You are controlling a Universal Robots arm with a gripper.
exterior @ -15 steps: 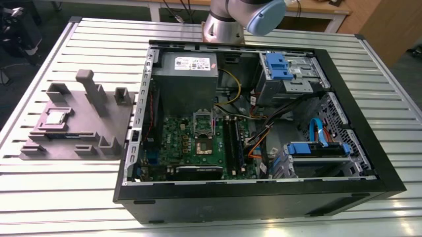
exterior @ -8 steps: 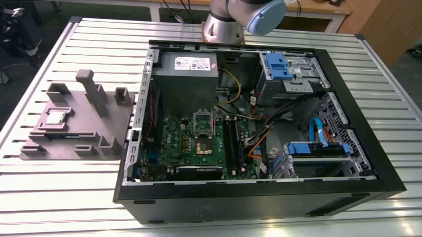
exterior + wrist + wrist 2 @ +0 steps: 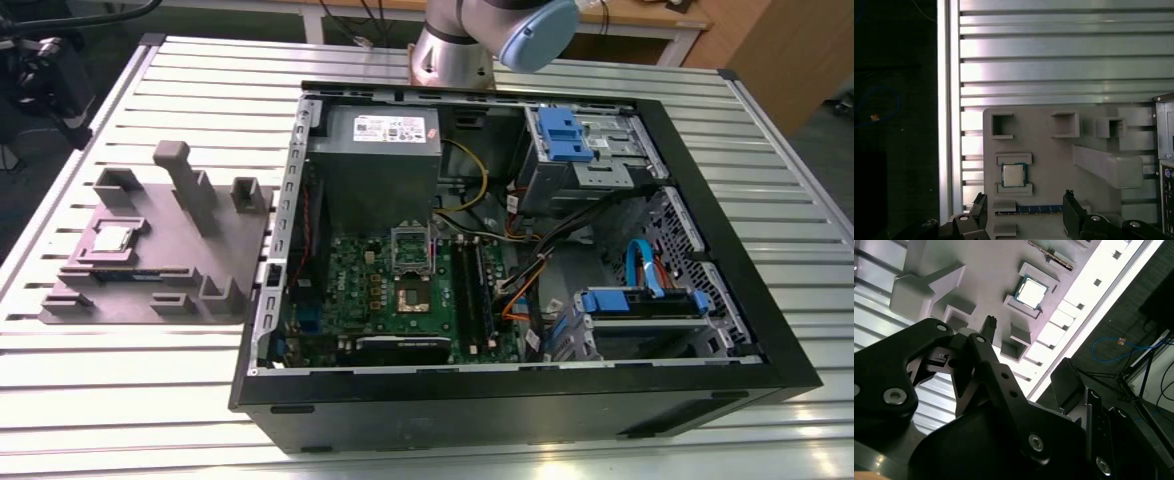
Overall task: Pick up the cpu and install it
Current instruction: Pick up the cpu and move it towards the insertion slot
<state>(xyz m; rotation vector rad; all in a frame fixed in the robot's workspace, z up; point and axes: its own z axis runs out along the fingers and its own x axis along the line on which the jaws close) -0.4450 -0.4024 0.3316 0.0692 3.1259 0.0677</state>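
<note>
The cpu (image 3: 111, 238) is a small square chip with a shiny metal top. It lies flat in a recess of the grey fixture tray (image 3: 200, 255), on the exterior view's left. Both wrist views look down on the cpu (image 3: 1013, 175) (image 3: 1031, 292) from well above the tray. My gripper (image 3: 1024, 206) is open, its two black fingertips (image 3: 1070, 201) spread wide and nothing between them. One dark fingertip (image 3: 989, 324) shows over the tray in the second wrist view. The cpu lies a little off the line between the tips.
An open computer case (image 3: 747, 330) lies on the slatted metal table (image 3: 120, 400), beside the tray. Inside are the green motherboard (image 3: 360, 280), its open socket (image 3: 411, 297) with a raised bracket (image 3: 411, 243), and a power supply (image 3: 376, 140). A blue-edged memory stick (image 3: 1029, 209) rests in the tray.
</note>
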